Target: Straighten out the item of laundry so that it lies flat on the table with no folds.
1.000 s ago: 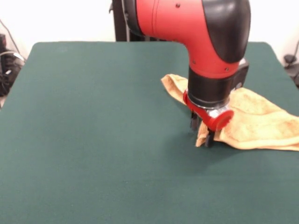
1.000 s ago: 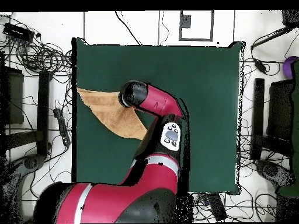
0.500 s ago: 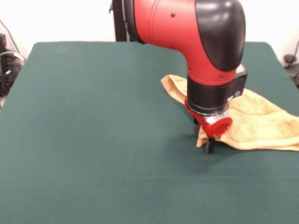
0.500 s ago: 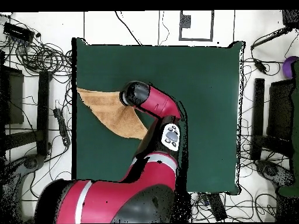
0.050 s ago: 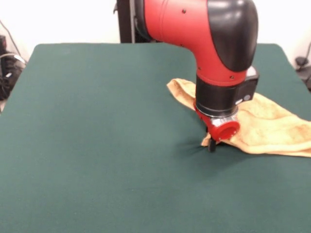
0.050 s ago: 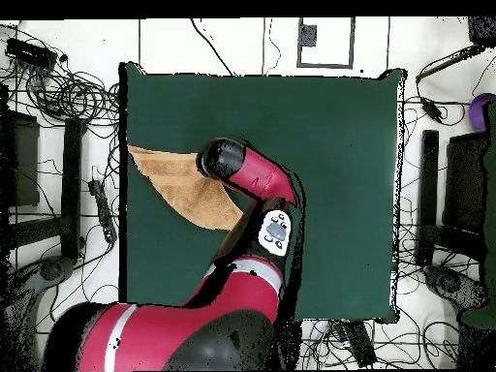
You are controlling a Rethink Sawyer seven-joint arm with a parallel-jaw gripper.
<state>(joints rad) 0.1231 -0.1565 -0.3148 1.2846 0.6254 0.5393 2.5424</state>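
Observation:
The item of laundry [image 5: 272, 127] is a golden-tan towel lying folded into a rough triangle at the right side of the green table [image 5: 97, 126]. Its right end runs out of the front view. My gripper [image 5: 211, 143] is down at table level on the towel's near left corner. The fingers are together with that corner pinched between them, and the felt puckers slightly beside them. From overhead, the towel [image 6: 179, 189] lies by the left edge of the table [image 6: 339, 136], and the arm's wrist [image 6: 223, 158] hides the gripper.
The arm [image 6: 257, 179] reaches over the towel's right part in the overhead view. Cables and dark equipment [image 6: 58, 87] surround the table on the floor. The towel's far tip sits close to the table's left edge there.
The gripper has dropped the last bit to the table. Its fingers, apart a second ago, have closed on the towel's corner.

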